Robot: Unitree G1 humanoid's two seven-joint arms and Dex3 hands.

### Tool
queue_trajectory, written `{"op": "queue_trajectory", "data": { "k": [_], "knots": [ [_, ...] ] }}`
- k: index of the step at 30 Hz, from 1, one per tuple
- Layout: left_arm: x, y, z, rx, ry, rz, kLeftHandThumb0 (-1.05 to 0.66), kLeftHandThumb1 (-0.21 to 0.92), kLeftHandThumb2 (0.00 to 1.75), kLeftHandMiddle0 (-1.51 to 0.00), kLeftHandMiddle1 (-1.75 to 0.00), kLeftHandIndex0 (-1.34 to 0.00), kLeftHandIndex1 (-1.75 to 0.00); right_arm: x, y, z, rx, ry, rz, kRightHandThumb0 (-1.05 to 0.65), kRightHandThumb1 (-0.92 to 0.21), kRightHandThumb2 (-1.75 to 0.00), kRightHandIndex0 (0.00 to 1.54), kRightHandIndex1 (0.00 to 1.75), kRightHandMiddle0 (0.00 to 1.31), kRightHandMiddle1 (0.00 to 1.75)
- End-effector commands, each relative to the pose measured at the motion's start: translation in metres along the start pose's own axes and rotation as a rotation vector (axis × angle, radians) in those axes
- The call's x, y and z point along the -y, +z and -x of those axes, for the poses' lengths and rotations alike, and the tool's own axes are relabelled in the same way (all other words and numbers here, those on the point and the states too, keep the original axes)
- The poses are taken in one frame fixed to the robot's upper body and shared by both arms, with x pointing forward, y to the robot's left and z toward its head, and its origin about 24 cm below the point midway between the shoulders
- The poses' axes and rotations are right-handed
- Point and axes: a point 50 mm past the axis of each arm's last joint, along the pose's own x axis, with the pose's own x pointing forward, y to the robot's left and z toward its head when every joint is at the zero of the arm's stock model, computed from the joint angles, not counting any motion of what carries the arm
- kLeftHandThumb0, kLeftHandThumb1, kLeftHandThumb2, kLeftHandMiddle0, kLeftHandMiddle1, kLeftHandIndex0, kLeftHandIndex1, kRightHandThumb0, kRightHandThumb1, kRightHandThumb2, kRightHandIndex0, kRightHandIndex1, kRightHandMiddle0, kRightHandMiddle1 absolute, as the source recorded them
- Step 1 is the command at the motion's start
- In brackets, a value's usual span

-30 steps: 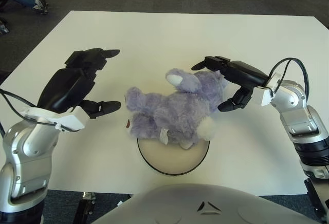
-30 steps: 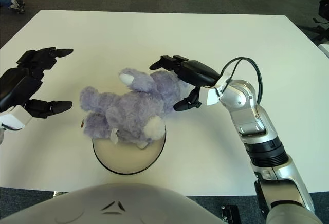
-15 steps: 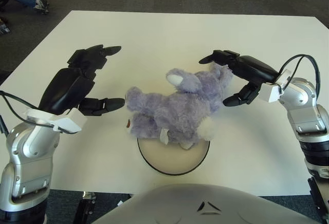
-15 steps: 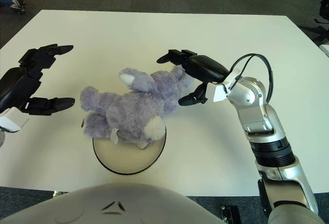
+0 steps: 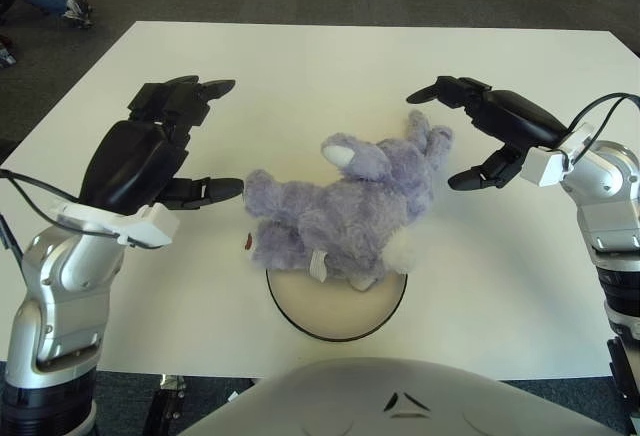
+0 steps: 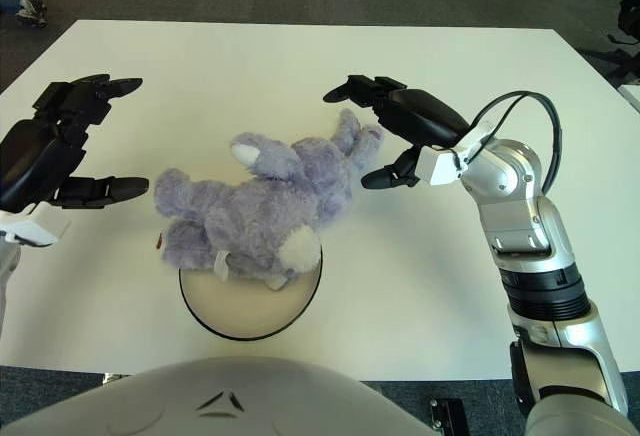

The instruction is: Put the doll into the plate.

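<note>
Fluffy purple doll (image 5: 340,211) lies half over round black-rimmed plate (image 5: 336,328). Right hand (image 5: 492,141) has pulled back right of doll, fingers spread, empty; left hand (image 5: 150,156) left of doll, fingers apart.

No text, label, brand or number can be read anywhere (neither on the table nor on the robot)

The doll (image 5: 340,211) is a fuzzy lavender plush bunny flopped on its side, white-tipped paws and ear showing; its lower half hangs over the far rim of the plate (image 5: 335,321), a round cream dish with a dark edge; its head end lies on the white counter (image 5: 320,66).
</note>
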Motion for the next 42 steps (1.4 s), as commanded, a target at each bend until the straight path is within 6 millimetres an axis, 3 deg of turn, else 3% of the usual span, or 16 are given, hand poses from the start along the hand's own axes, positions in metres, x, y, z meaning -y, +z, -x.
{"op": "queue_trajectory", "data": {
  "k": [1,12,14,15,16,18,19,21,23,24,26,28,29,32,38,42],
  "knots": [
    [0.002,-0.004,-0.005,-0.041,0.047,0.033,-0.98,0.85,0.45,-0.12,-0.62,0.00,-0.69,0.009,-0.004,0.001,-0.042,-0.042,0.028,-0.37,-0.11,-1.15,0.00,0.53,0.00,0.91],
    [0.029,-0.023,-0.034,-0.193,0.067,0.206,-0.90,0.72,0.58,-0.11,-0.96,0.00,-1.02,0.010,-0.020,-0.002,-0.166,-0.135,0.026,-0.46,-0.24,-1.10,0.05,0.70,0.00,1.02],
    [0.032,-0.025,-0.038,-0.210,0.074,0.222,-0.88,0.72,0.61,-0.10,-0.98,0.00,-1.09,0.009,-0.025,-0.005,-0.191,-0.166,0.012,-0.46,-0.25,-1.11,0.12,0.83,0.00,1.06],
    [0.034,-0.026,-0.039,-0.215,0.077,0.226,-0.86,0.72,0.63,-0.11,-1.01,0.00,-1.13,0.008,-0.026,-0.005,-0.199,-0.177,0.007,-0.45,-0.25,-1.10,0.13,1.07,0.00,1.08],
    [0.035,-0.027,-0.040,-0.217,0.080,0.231,-0.85,0.71,0.63,-0.11,-1.02,0.00,-1.14,0.007,-0.028,-0.006,-0.205,-0.187,0.001,-0.45,-0.26,-1.10,0.13,1.16,0.00,1.09],
    [0.037,-0.028,-0.043,-0.221,0.088,0.246,-0.83,0.71,0.66,-0.15,-1.10,0.00,-1.18,0.006,-0.031,-0.007,-0.218,-0.207,-0.013,-0.45,-0.27,-1.09,0.38,1.50,0.00,1.10],
    [0.039,-0.029,-0.044,-0.222,0.092,0.254,-0.81,0.70,0.68,-0.23,-1.25,0.00,-1.20,0.006,-0.032,-0.007,-0.224,-0.217,-0.019,-0.46,-0.28,-1.08,0.59,1.59,0.00,1.11],
    [0.042,-0.030,-0.046,-0.226,0.100,0.272,-0.78,0.69,0.70,-0.38,-1.47,0.00,-1.25,0.004,-0.037,-0.007,-0.243,-0.243,-0.031,-0.46,-0.29,-1.07,0.78,1.67,0.00,1.11],
    [0.046,-0.032,-0.048,-0.235,0.105,0.288,-0.75,0.68,0.72,-0.55,-1.60,0.00,-1.30,0.003,-0.042,-0.009,-0.264,-0.278,-0.040,-0.46,-0.30,-1.07,0.82,1.71,0.00,1.10],
    [0.048,-0.033,-0.049,-0.239,0.107,0.294,-0.72,0.66,0.75,-0.64,-1.66,-0.01,-1.34,0.002,-0.043,-0.009,-0.271,-0.291,-0.042,-0.12,-0.29,-1.13,0.79,1.65,0.00,1.10],
    [0.050,-0.034,-0.050,-0.243,0.108,0.302,-0.70,0.64,0.78,-0.73,-1.70,-0.03,-1.37,0.002,-0.044,-0.010,-0.278,-0.307,-0.045,0.17,-0.28,-1.19,0.77,1.61,0.00,1.09],
    [0.052,-0.035,-0.051,-0.249,0.108,0.318,-0.68,0.62,0.81,-0.79,-1.72,-0.04,-1.40,0.001,-0.047,-0.011,-0.292,-0.321,-0.055,0.32,-0.27,-1.22,0.76,1.58,0.00,1.09],
    [0.054,-0.036,-0.052,-0.253,0.107,0.328,-0.65,0.59,0.84,-0.83,-1.73,-0.06,-1.42,0.000,-0.048,-0.012,-0.300,-0.329,-0.061,0.41,-0.21,-1.34,0.77,1.64,0.00,1.11],
    [0.057,-0.037,-0.054,-0.261,0.105,0.354,-0.61,0.55,0.90,-0.90,-1.74,-0.09,-1.47,-0.001,-0.050,-0.013,-0.321,-0.349,-0.093,0.51,-0.13,-1.50,0.78,1.71,0.00,1.14],
    [0.064,-0.040,-0.058,-0.273,0.104,0.400,-0.55,0.50,0.99,-0.97,-1.75,-0.14,-1.53,-0.005,-0.057,-0.017,-0.366,-0.384,-0.170,0.57,-0.08,-1.60,0.81,1.74,0.00,1.21],
    [0.072,-0.041,-0.062,-0.285,0.103,0.458,-0.42,0.64,0.83,-0.98,-1.75,-0.35,-1.63,-0.010,-0.064,-0.018,-0.397,-0.425,-0.239,0.59,-0.04,-1.65,0.84,1.75,0.02,1.27]
  ]
}}
